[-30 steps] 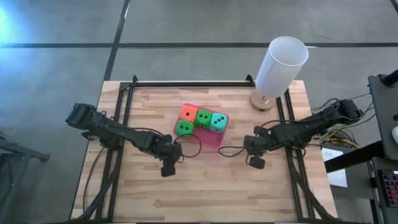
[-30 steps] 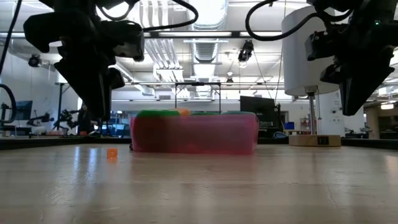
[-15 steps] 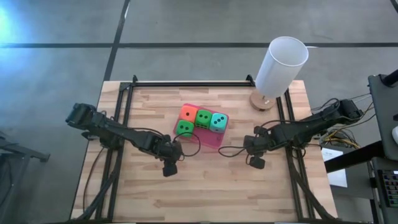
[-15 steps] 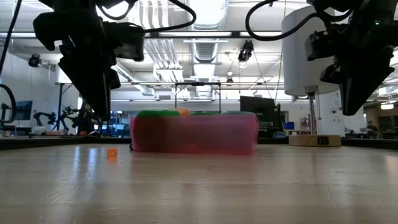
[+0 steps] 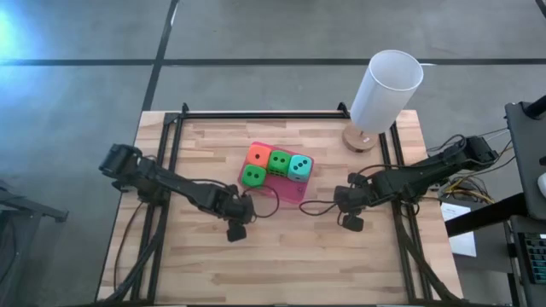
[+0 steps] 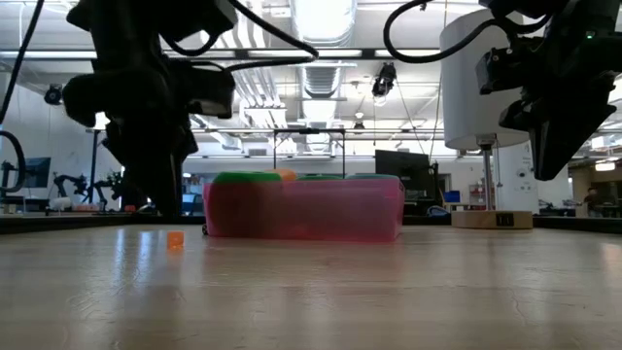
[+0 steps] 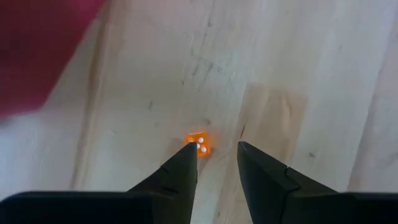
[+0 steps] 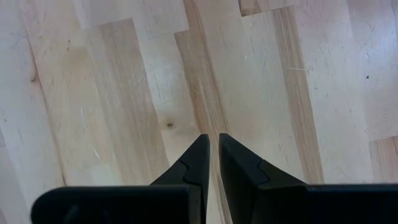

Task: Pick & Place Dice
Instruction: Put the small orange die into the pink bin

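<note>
Four dice sit in the pink box [image 5: 290, 189]: an orange one [image 5: 259, 156], a green one [image 5: 280, 161], a teal one [image 5: 299, 166] and a second green one [image 5: 252, 176]. A tiny orange cube with white pips [image 7: 198, 144] [image 6: 175, 239] lies on the bare wood near the box's left end. My left gripper [image 7: 216, 149] is open and hovers just above this cube, which shows beside one fingertip [image 7: 188, 152]. In the high view that gripper [image 5: 235, 228] hides the cube. My right gripper [image 8: 212, 140] is shut over bare wood, right of the box [image 5: 351, 222].
A tall white cylinder [image 5: 386, 89] stands on a round wooden base [image 5: 360, 139] at the table's far right corner. Black rails [image 5: 256, 115] run along the far edge and both sides. Bare wood lies between the box and the near edge.
My left gripper has moved down toward the table and a little toward its right edge, ending over the tiny orange cube. The dice, the box and my right arm have kept still.
</note>
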Controlling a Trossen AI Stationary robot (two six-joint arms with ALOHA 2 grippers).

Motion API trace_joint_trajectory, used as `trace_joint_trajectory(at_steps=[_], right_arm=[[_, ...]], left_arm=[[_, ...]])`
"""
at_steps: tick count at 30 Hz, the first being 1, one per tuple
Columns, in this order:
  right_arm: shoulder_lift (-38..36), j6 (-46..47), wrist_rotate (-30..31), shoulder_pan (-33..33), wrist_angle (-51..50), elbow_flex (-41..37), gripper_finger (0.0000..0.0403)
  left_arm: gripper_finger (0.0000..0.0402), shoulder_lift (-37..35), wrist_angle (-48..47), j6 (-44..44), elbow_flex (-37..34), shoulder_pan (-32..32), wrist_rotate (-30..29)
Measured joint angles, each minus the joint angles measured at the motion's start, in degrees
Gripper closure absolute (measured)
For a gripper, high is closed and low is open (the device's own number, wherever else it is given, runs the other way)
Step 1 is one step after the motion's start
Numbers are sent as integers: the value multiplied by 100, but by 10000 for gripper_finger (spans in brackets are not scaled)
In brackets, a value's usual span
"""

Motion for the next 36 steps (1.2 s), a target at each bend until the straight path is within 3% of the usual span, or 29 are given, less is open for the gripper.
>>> trace_joint_trajectory(at_steps=[22,36], right_arm=[[0,-28,0,0,9,0,369],[0,-28,0,0,13,0,369]], left_arm=[[282,50,47,-645,-48,3,-248],[282,50,524,-619,-240,7,-344]])
